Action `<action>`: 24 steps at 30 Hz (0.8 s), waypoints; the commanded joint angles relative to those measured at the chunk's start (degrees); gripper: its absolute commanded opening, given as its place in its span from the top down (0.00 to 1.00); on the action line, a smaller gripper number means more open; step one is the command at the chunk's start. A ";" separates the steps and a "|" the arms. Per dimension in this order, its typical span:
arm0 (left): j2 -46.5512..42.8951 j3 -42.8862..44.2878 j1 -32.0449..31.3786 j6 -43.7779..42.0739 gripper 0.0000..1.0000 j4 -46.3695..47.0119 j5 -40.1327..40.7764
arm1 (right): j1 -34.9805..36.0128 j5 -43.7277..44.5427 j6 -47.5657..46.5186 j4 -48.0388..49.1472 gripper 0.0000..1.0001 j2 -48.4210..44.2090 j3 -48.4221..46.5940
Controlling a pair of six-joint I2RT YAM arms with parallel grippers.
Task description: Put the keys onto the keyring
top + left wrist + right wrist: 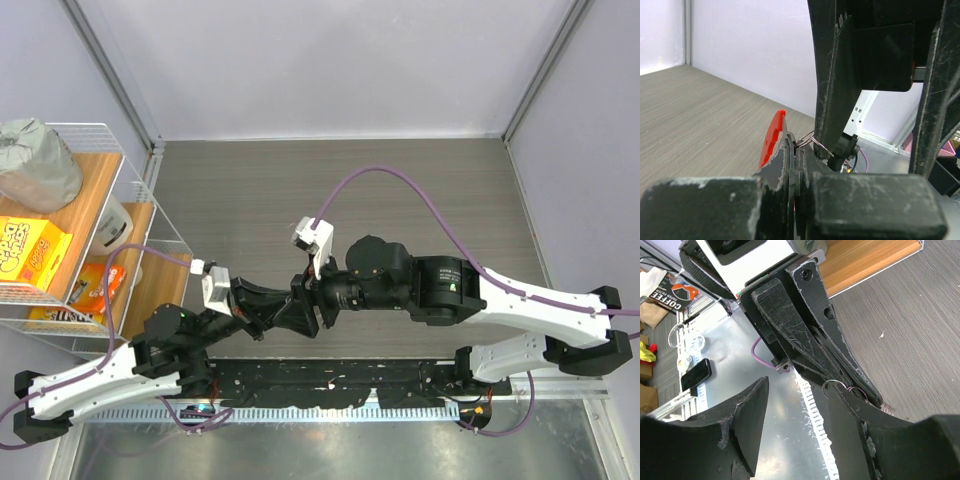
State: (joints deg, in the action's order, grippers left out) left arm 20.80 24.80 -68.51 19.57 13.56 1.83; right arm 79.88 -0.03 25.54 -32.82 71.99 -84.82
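Threading is judged to be the step in hand, yet only half of what it needs is shown. The thin silvery wire keyring with a curved red plastic piece [773, 136] is held off the grey wood-grain table [420, 180], clamped between the closed fingers of the black left gripper [794, 152]. A short loop of wire is left sticking out past the fingertips, and the red piece lies along the outer side of one finger. The black right gripper [799, 390] is brought tip to tip with it above the near edge of the table. Its jaws are spread apart and nothing is seen between them. In the left wrist view one of its fingers [832, 100] is set close against the exposed loop, though actual contact cannot be confirmed. The small yellow-headed key cannot be found in any view, so whether it is already on the wire or lies elsewhere cannot be told.

For the step to be done well, the keyring should be clamped firmly so that the loop is not twisted away. The exposed wire should be approached slowly and square-on, since it is thin, probably springy, and likely to flex or slip. The key should be located before any further push is made.
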 commanded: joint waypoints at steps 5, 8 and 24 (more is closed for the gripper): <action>-0.85 1.66 -0.04 1.34 1.00 9.90 -0.60 | 1.51 -4.36 -3.39 -5.49 0.43 -2.47 -3.07; -0.23 1.83 0.04 1.52 1.00 10.34 -0.59 | 1.77 -3.66 -4.18 -7.96 0.43 -1.33 -5.71; 1.26 2.10 -0.04 1.43 1.00 11.84 0.37 | 3.09 3.11 -6.11 -16.66 0.42 4.73 -15.46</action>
State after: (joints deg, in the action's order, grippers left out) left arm 21.87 24.82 -68.55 20.82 18.76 0.23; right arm 81.87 2.48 20.84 -46.70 74.06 -95.92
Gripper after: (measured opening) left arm 0.033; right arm 0.575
